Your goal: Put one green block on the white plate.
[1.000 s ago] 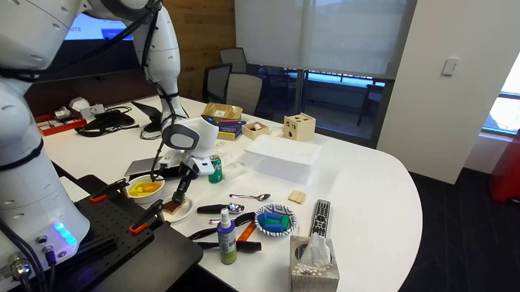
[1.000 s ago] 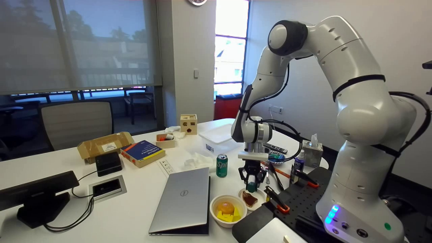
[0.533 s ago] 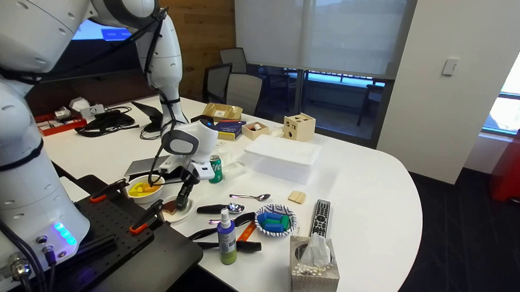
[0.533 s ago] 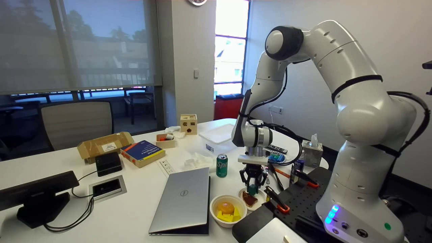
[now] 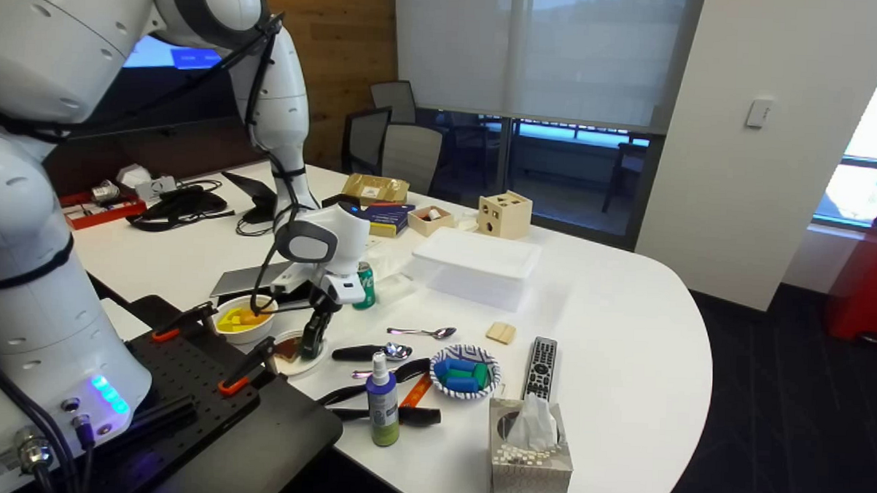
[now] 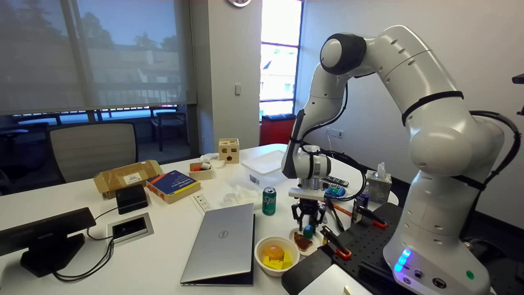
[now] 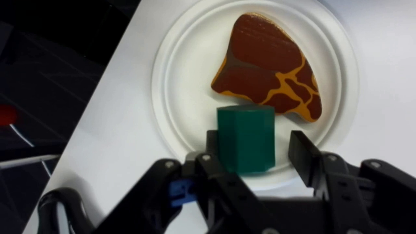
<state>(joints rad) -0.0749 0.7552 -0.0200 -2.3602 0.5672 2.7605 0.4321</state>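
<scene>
Step reads as release: green block (image 7: pixel 246 139) onto white plate (image 7: pixel 188 94).
Gripper (image 7: pixel 258 146) fingers stand wider than the block: clear gap to one pad (image 7: pixel 303 156), the opposite pad touching or just beside it, can't tell which. In an exterior view the green block (image 6: pixel 308 232) looks to be on the plate, beside the toy steak (image 7: pixel 266 65), contact unclear. Confirm it's seated, open a bit more to free the close side, then lift straight up; sideways drift could drag or tip it.
</scene>
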